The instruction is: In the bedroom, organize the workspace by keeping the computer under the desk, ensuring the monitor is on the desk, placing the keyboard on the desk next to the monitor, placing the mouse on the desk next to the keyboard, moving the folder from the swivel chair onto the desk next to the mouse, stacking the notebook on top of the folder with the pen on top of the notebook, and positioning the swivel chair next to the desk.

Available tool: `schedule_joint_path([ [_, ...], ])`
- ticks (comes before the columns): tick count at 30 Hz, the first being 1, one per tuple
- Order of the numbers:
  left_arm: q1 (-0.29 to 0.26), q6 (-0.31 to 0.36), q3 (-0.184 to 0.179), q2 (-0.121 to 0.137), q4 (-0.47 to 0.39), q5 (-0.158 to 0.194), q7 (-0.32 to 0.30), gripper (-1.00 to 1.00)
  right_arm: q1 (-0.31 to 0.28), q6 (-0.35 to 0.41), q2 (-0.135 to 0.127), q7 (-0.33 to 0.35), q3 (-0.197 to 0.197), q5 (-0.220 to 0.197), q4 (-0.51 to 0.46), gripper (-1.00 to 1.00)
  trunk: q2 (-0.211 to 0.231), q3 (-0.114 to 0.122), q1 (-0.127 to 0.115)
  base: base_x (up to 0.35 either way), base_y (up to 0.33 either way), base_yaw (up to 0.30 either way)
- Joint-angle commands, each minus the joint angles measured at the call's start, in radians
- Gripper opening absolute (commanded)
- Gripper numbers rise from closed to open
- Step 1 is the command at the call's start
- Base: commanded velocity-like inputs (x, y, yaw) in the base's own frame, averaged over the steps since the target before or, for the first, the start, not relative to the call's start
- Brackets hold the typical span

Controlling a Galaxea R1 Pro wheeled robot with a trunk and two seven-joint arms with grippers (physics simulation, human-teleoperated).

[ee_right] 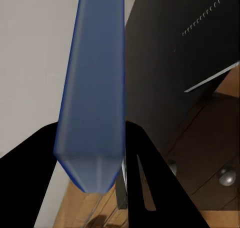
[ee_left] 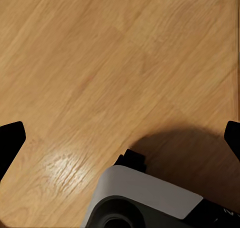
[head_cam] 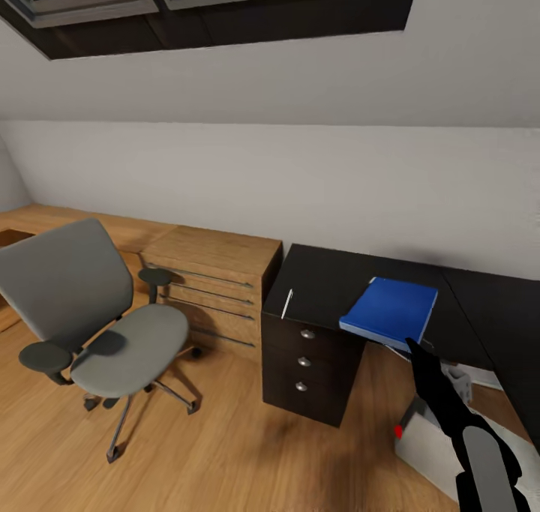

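Folder: flat bright blue folder (head_cam: 391,308) gripped at its near edge by the right gripper (head_cam: 411,342), held just above the desk; edge-on between the black fingers (ee_right: 150,183) in the right wrist view (ee_right: 92,88).
Left gripper: fingers (ee_left: 10,138) spread apart over wooden floor (ee_left: 100,63), grasping nothing.
Desk: glossy black top (head_cam: 330,279).
Pen: thin white pen (head_cam: 286,303) lying near the desk's left edge.
Swivel chair: grey padded chair (head_cam: 97,324) standing apart, left of the desk.

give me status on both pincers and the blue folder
Right pincer shut on flat bright blue folder, held over glossy black desk. Left pincer open above wooden floor. Thin white pen lies on desk nearby.
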Motion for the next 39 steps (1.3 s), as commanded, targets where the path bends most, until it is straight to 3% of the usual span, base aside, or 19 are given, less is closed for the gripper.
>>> schedule_joint_path([
  [1,0.0,-0.008,-0.008,0.001,0.0,0.011,0.007,1.0,-0.001,0.004,0.001,-0.004,-0.014,-0.011,-0.001,-1.0,-0.001,-0.002,0.0,0.0,0.0,-0.214],
  [8,0.0,-0.012,-0.007,0.001,0.0,0.011,0.007,1.0,-0.001,-0.007,0.002,-0.003,-0.05,-0.012,0.001,-1.0,-0.001,-0.01,0.0,0.0,0.0,-0.216],
  [39,0.0,-0.012,-0.006,0.003,0.002,0.013,0.007,1.0,-0.001,0.001,-0.001,-0.006,-0.048,-0.015,-0.041,-1.0,-0.001,-0.046,0.0,0.0,0.0,-0.219],
])
